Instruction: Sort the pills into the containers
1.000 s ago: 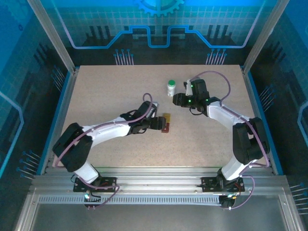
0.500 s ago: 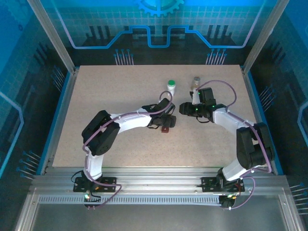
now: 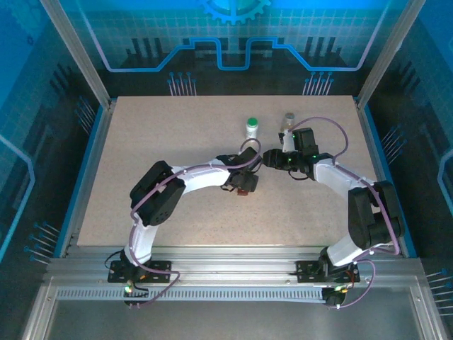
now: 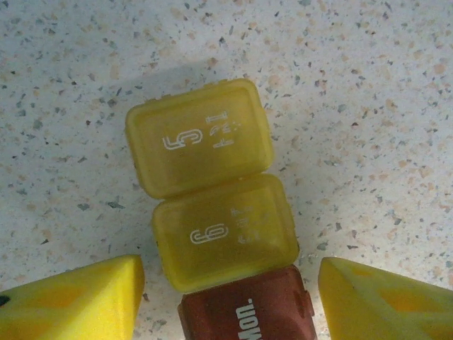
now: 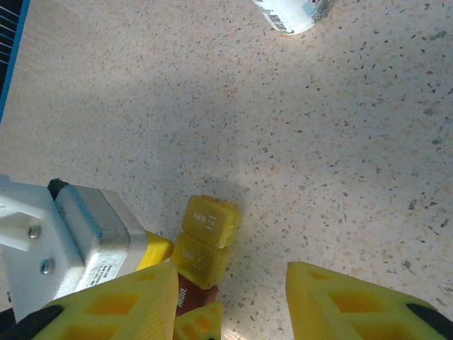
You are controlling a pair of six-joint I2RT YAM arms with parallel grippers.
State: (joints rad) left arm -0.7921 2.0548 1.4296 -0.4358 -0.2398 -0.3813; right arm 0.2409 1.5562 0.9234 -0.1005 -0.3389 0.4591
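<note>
My left pincer (image 4: pixel 230 304) hangs low over the table (image 3: pixel 156 142) with its jaws released. One yellow pad (image 4: pixel 78 297) sits on each side of the pills (image 4: pixel 219 234), with a thin sliver of bare table between each pad and the strip, so I straddle it without grasping it. The pills lie flat as one short joined strip: two yellow-amber pieces (image 4: pixel 200 138) marked 5 and 6, and a red-brown piece (image 4: pixel 244 315) lettered "Mon." The red-brown end is the one between my pads. My right pincer (image 5: pixel 230 280) hovers just to the right and a little farther off, jaws apart and grasping nothing, looking down on the same strip. The strip rests near the middle of the table, its long axis running roughly near to far with a slight slant. Its red-brown end points toward me and its yellow end points away. Well apart from it, at the far side, the white bottle (image 3: pixel 252 127) stands upright on the left and the amber vial (image 3: pixel 289 120) on the right, and both look capped. As I judge it, nothing is sorted yet. The pieces are joined and the caps are on, so the pick-up, the splitting, the opening and the dropping-in are all left to do.
</note>
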